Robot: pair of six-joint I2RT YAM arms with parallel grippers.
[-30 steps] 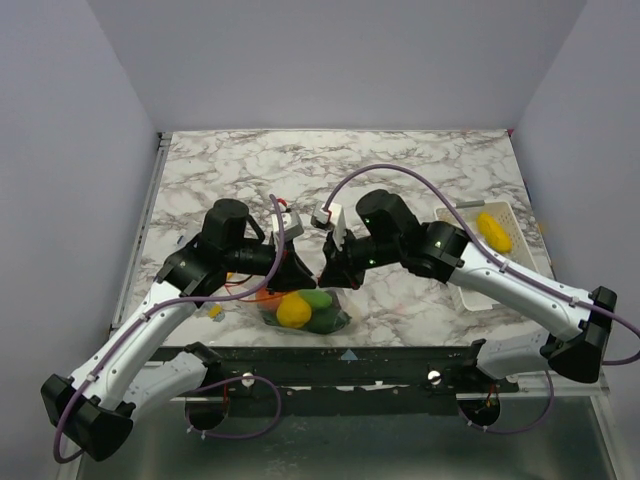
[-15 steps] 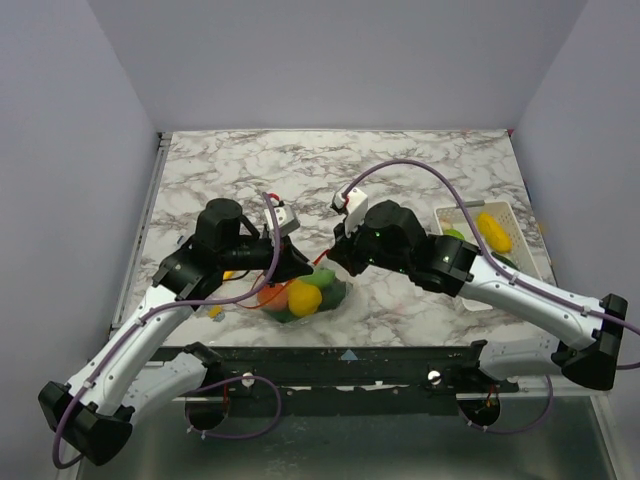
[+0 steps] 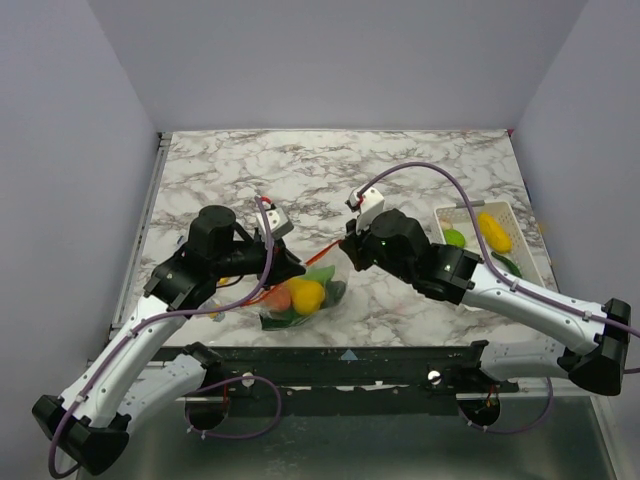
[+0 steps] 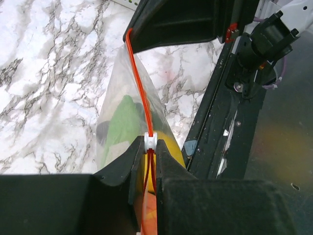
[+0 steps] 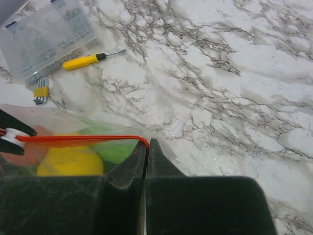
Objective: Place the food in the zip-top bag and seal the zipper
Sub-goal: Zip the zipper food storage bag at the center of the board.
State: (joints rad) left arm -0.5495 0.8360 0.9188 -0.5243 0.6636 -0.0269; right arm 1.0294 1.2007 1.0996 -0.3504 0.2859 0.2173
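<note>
Left wrist view: our left claw (image 4: 150, 152) grips the zipper (image 4: 137, 83) at its slider (image 4: 150, 140). Our right claw (image 5: 147, 146) pinches the bag (image 5: 73, 122) corner, with the food (image 5: 68, 164) inside.

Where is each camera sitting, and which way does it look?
Top camera: above and behind, looking down at the table, left arm, right arm, bag.
Left wrist: looks along the left fingers and zipper toward the right fingers.
Right wrist: looks past the right fingers over the bag toward a screwdriver.
Both wrist views share the zipper and bag.
</note>
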